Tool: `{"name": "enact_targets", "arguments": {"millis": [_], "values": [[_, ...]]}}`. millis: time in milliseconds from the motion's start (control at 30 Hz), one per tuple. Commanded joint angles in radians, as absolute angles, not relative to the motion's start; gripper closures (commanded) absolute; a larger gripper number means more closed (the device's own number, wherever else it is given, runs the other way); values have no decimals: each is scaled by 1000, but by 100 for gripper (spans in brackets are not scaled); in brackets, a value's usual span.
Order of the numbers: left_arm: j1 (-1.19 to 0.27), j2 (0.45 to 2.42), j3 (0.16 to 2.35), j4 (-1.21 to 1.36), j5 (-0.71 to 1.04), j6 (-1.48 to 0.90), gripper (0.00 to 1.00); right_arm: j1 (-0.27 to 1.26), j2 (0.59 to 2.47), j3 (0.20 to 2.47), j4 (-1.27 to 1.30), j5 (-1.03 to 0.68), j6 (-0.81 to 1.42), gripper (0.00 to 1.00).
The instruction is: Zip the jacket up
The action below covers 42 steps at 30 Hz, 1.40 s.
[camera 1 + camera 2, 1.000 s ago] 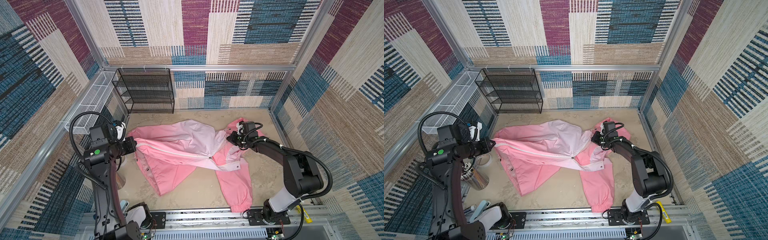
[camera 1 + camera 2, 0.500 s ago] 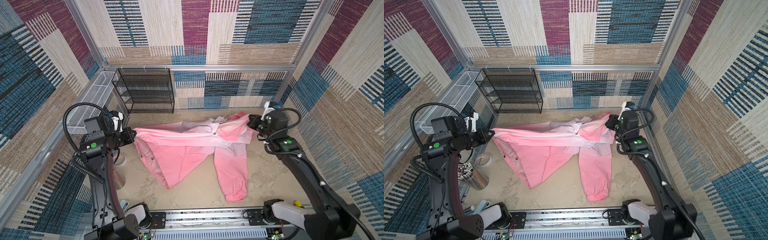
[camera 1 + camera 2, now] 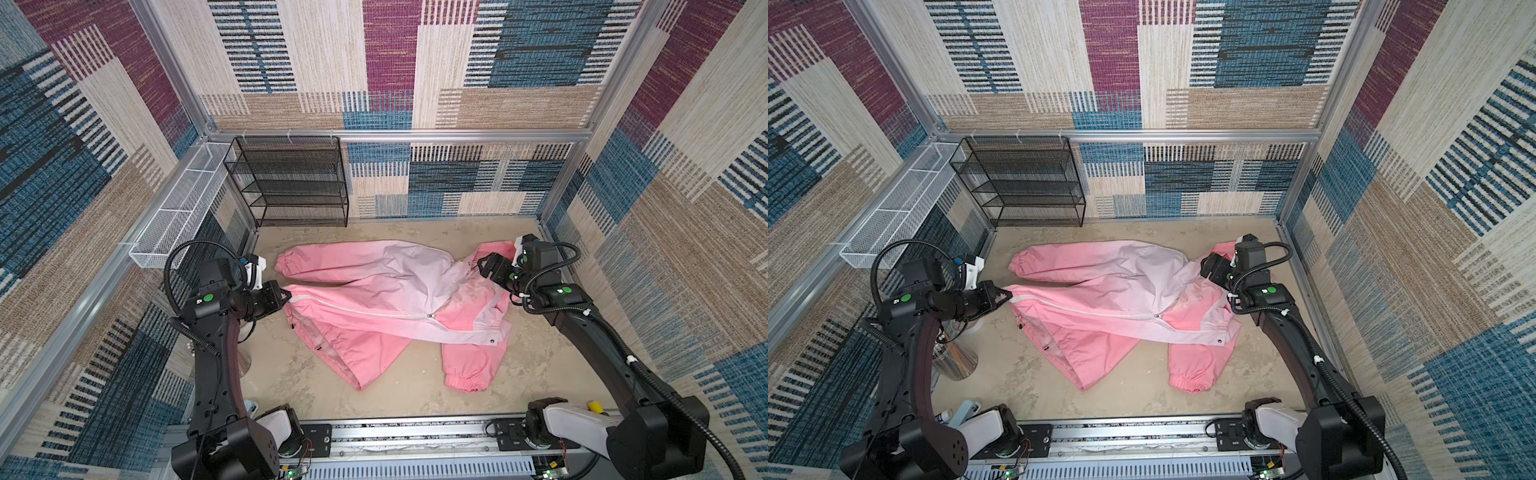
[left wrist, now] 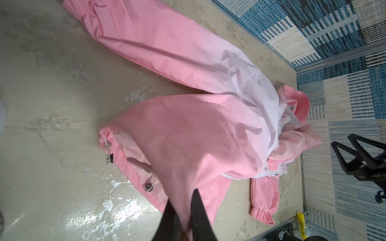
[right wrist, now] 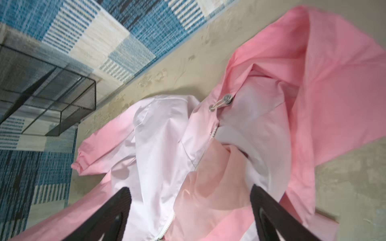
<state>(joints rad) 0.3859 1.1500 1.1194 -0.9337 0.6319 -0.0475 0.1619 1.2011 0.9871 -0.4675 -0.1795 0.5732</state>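
Between the two grippers the jacket (image 3: 374, 282) lies sprawled on the table (image 3: 395, 399), with its hem end at the left gripper (image 3: 287, 296) and its collar end under the right gripper (image 3: 484, 266). At the hem the left gripper is clenched on the corner where the zipper (image 3: 357, 306) starts. The left wrist view shows its fingers (image 4: 198, 215) pinched together with pink cloth bunched between them. Over the collar the right gripper is released. The right wrist view shows its jaws wide apart above the pale chest cloth and the shiny lining (image 5: 208, 179), and I cannot see them touching anything.

The slider (image 3: 432, 316) sits partway along the zipper, well apart from the left gripper and near the right one. From hem to slider the teeth look joined. Past the slider the front falls open toward the hood (image 5: 334, 62).

This cloth looks thin, light and limp. It would likely follow any pull and buckle ahead of the slider, so the zipper line probably needs tension from the hem grip. The surface seems slick, and a pinch on a single layer may creep, so the stitched hem edge is the surer hold. For the right gripper the slider's small hard tab is the place to grasp, though which way the tab lies is too small to tell. Loose lining beside the open teeth could get caught, and the toggle (image 5: 221, 102) by the collar might snag.
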Motion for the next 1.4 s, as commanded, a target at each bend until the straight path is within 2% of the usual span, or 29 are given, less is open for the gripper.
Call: {"name": "enact_targets", "arguments": {"millis": [0,67,133,167,233,267,300,500,633,767,867,967,1133,1233,1367], "values": [[386,1140,1108,-901,650,-32,100,192,1241,1016,-546,-381,516,14],[387,1132,1121,-906,629,-28,100,216,1249,999,-506,-497,527,13],[388,1135,1145,-915,627,-31,100,236,1261,942,-414,-607,574,17],[388,1137,1158,-918,633,-37,100,249,1272,912,-387,-605,592,28],[388,1136,1178,-916,649,-57,100,256,1293,825,-309,-575,634,69],[390,1134,1186,-912,658,-70,100,256,1304,756,-233,-571,655,85],[390,1129,1193,-905,668,-86,100,256,1322,712,-179,-573,669,91],[408,1091,1244,-837,796,-237,100,239,1541,650,49,-572,692,96],[411,1054,1280,-861,823,-275,100,190,1679,751,49,-487,703,100],[413,1012,1227,-761,863,-356,100,142,1714,777,84,-453,766,100],[416,1005,1198,-728,865,-378,100,133,1672,786,87,-472,754,97],[419,1005,1159,-682,880,-411,100,141,1556,784,35,-518,691,86],[419,1002,1120,-663,875,-405,100,222,1391,829,-220,-468,565,72],[419,1003,1135,-702,859,-372,100,276,1364,812,-226,-513,545,56],[418,1008,1149,-722,853,-356,100,305,1403,788,-174,-548,533,44]]}}
